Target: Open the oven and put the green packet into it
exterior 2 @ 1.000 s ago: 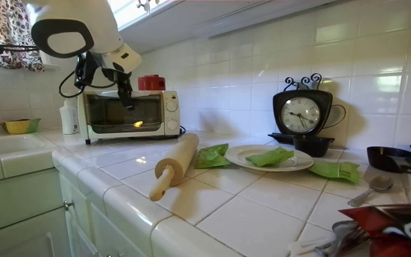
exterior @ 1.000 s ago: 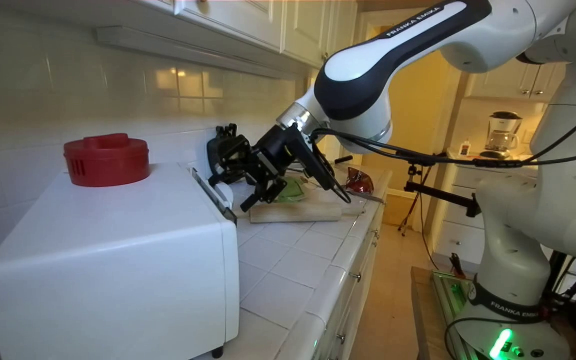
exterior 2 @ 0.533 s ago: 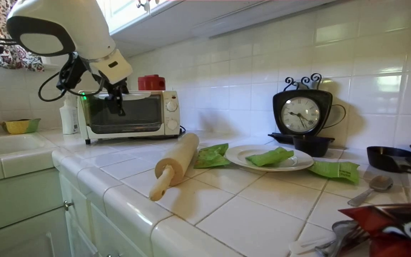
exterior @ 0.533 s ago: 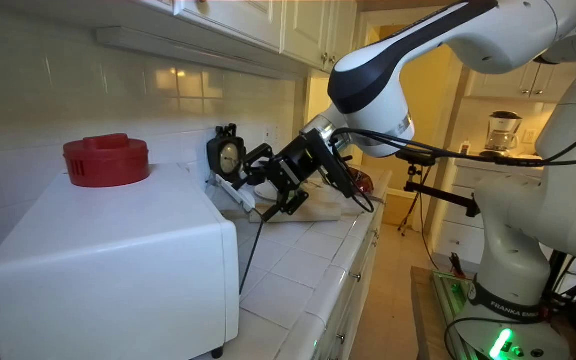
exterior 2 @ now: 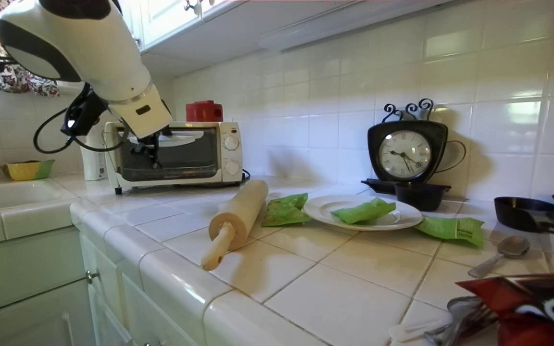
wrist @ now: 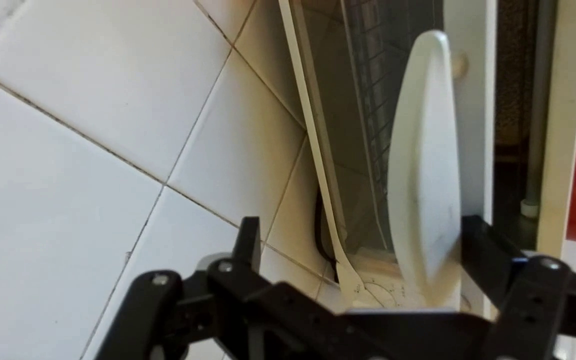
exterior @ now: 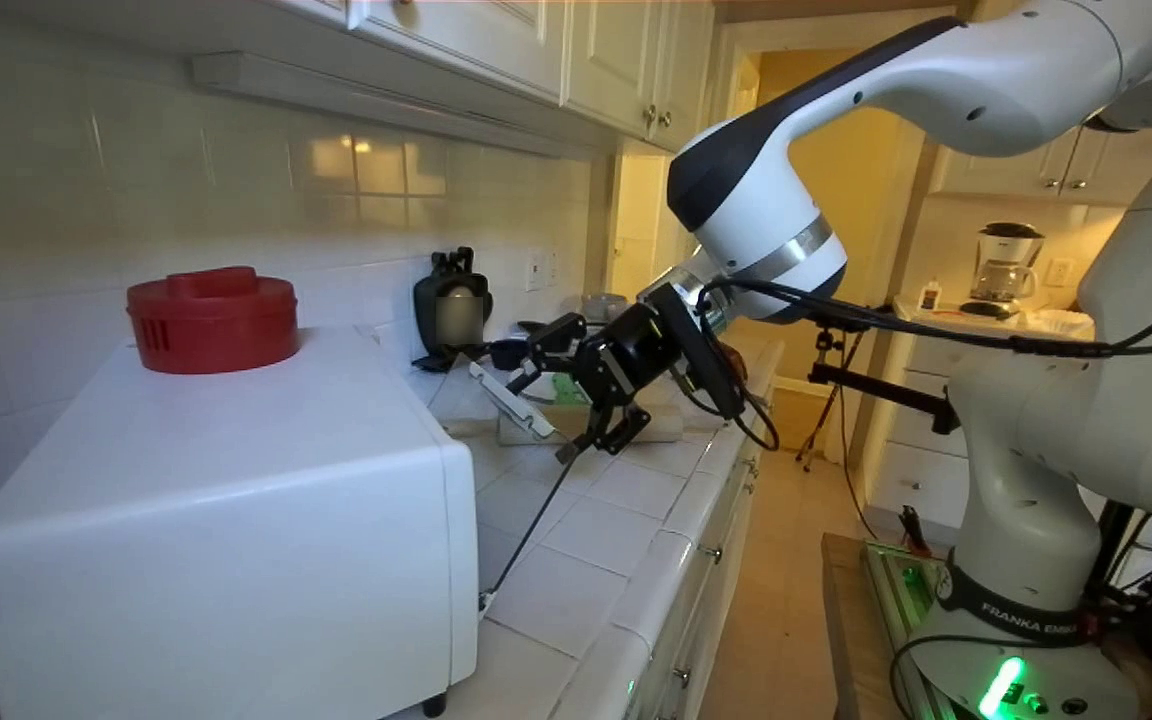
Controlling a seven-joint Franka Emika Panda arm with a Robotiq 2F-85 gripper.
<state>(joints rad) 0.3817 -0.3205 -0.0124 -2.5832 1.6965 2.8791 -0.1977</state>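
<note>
Wrist view: the gripper (wrist: 362, 222) comes in from six o'clock, its fingers spread wide and gripping nothing. One finger (wrist: 249, 240) stands toward eight o'clock over the counter tiles (wrist: 93, 110); its mate is just beside the pale handle (wrist: 424, 165), at the handle's five o'clock, and whether they touch I cannot tell. The glass door (wrist: 350, 150) tilts part-way down; beyond its edge, toward three o'clock, the inside of the oven (wrist: 565, 125) is too dim to read.

In an exterior view the oven (exterior: 216, 540) shows only top and side, bearing a red container (exterior: 213, 320) that the wrist view cuts off at three o'clock. In an exterior view the arm (exterior 2: 108, 72) hides the oven's ten o'clock corner, and the black fingers are lost against dark glass.

Well apart from the gripper, a green packet (exterior 2: 285, 210) lies just beside the rolling pin (exterior 2: 241, 214), a second packet (exterior 2: 363, 210) on the plate (exterior 2: 316, 209), a third packet (exterior 2: 452, 230) toward the plate's three o'clock; which one the task means I cannot tell. The face of the clock (exterior: 451, 300) is a blurred patch in an exterior view. At four o'clock in an exterior view, a red bag (exterior 2: 536, 307), cut off by the frame, covers part of the cutlery (exterior 2: 464, 307).
</note>
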